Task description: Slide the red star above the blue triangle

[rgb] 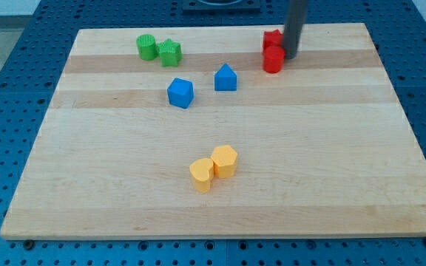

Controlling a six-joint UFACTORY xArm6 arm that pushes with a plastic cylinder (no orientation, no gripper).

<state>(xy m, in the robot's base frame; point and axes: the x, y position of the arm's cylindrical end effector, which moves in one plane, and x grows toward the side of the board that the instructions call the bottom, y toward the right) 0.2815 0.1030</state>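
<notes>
Eight small blocks lie on the pale wooden desk point(331, 185), which sits on a blue perforated surface point(6, 52). Near the view's top right stand two red blocks touching each other: the red star point(271, 39), partly hidden by the rod, and just below it a red cylinder point(274, 60). My tip point(290, 56) comes down beside them on the view's right, at the star's right edge and just beside the cylinder's upper right; whether it actually touches either one I cannot tell. The arm carries no hand, only this straight dark rod point(296, 26), so no open or closed state applies. The blue triangle point(225, 77) rests to the view's left of the red pair and slightly lower, apart from them. A blue cube point(180, 93) sits near the triangle, further left and a little lower, not touching it. Toward the view's top left are a green cylinder point(147, 47) and a green star point(170, 52), side by side and touching. Well apart from all these, in the lower middle of the desk, two yellow blocks press together: a yellow hexagon point(225, 160) on the right and a yellow rounded block point(202, 174) at its lower left, whose shape I cannot make out exactly.
</notes>
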